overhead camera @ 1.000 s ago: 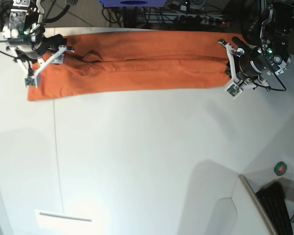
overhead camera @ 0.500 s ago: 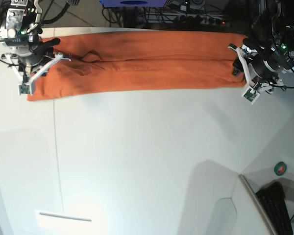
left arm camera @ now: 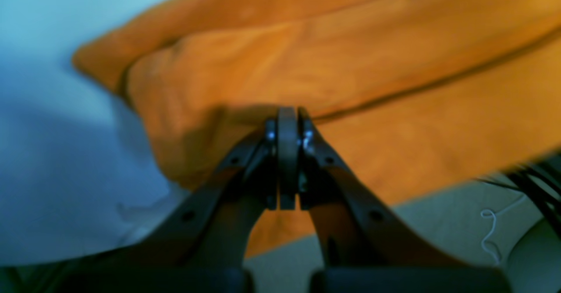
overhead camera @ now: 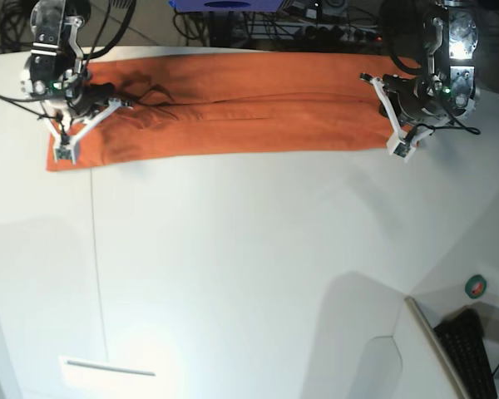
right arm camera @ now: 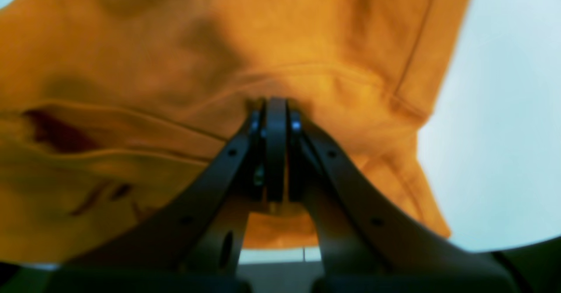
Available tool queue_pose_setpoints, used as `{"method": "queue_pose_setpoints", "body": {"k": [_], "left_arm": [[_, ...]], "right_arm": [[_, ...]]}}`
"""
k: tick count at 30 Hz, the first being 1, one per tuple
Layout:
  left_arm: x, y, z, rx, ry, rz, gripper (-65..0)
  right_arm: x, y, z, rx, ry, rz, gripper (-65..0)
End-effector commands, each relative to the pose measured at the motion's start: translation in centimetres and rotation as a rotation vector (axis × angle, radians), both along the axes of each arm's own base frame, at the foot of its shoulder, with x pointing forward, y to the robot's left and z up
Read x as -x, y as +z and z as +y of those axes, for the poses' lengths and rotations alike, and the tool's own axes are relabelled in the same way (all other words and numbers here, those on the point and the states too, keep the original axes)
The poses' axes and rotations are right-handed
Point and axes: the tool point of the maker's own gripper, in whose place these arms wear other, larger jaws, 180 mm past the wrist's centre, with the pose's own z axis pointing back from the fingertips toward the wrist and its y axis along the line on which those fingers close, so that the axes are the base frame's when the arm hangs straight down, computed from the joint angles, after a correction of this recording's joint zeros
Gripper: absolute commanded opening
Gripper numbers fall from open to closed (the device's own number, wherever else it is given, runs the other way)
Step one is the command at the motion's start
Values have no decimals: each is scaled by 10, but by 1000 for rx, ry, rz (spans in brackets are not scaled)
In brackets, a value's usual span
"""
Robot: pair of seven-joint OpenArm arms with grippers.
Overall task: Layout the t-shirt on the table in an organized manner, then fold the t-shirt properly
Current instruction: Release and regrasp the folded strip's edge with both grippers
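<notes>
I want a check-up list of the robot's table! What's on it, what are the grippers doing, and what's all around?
Surface: white table, thin dark seam line on one side, mostly bare.
Job's things: orange t-shirt folded into a long narrow band along the far edge, sides turned in toward the middle.
Clutter: a small flat white strip near the front edge; a green roll and a black keyboard off to the side.
Grippers: left gripper shut above the t-shirt at one end; right gripper shut above the t-shirt at the other end.
Cables: dark cables bundled behind the table.
Surroundings: a blue object at the back; the rest is too dark to tell.
</notes>
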Motion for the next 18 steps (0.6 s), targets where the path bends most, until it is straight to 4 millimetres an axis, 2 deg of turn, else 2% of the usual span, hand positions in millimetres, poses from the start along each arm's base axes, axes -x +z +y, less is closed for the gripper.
{"method": "queue_pose_setpoints", "body": {"k": [1, 4, 7, 10, 14, 18], "left_arm": [[-11, 5, 2, 0, -2, -40, -650], [-17, -12, -8, 17, -29, -14, -650], [-22, -29, -16, 54, -26, 16, -650], [-35, -38, -25, 86, -4, 17, -650], [-69, -33, -31, 108, 11, -23, -650], [-110, -17, -44, 138, 16, -89, -650]], "right_arm": [[-7, 1, -8, 17, -2, -16, -650], [-13, -10, -12, 13, -6, 11, -650], [-17, -17, -28, 16, -57, 28, -650], [-23, -22, -43, 5, -123, 37, -650], [-34, -17, -62, 15, -173, 16, -650], [-35, -15, -63, 19, -173, 11, -650]]}}
